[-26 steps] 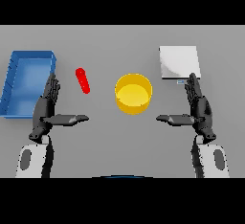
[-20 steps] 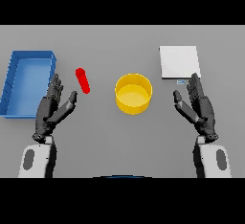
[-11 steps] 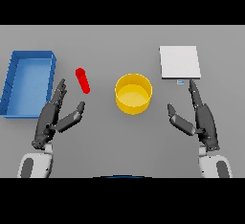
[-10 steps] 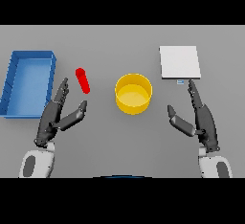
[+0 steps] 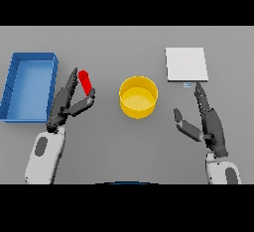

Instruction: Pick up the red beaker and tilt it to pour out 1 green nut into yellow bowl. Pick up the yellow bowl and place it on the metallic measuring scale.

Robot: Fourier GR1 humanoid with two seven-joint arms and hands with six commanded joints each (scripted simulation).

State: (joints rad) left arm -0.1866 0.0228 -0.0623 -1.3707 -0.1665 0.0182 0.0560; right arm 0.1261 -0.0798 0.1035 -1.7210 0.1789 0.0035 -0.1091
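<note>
The red beaker (image 5: 86, 82) stands upright on the table, left of centre. My left hand (image 5: 64, 106) is open just below and left of it, its fingers reaching up along the beaker's left side and its thumb pointing toward the beaker's lower end; I cannot tell whether they touch. The yellow bowl (image 5: 138, 96) stands in the middle of the table. At the back right lies the metallic measuring scale (image 5: 186, 64), a flat square plate. My right hand (image 5: 209, 122) is open in front of the scale, to the right of the bowl. No green nut shows.
A blue open tray (image 5: 15, 88) sits at the far left, close beside my left hand. The grey table (image 5: 124, 146) stretches between the two hands in front of the bowl.
My left hand has moved up and right, toward the red beaker. My right hand has turned and dropped slightly lower, staying in front of the scale. The beaker, bowl and scale have not moved.
</note>
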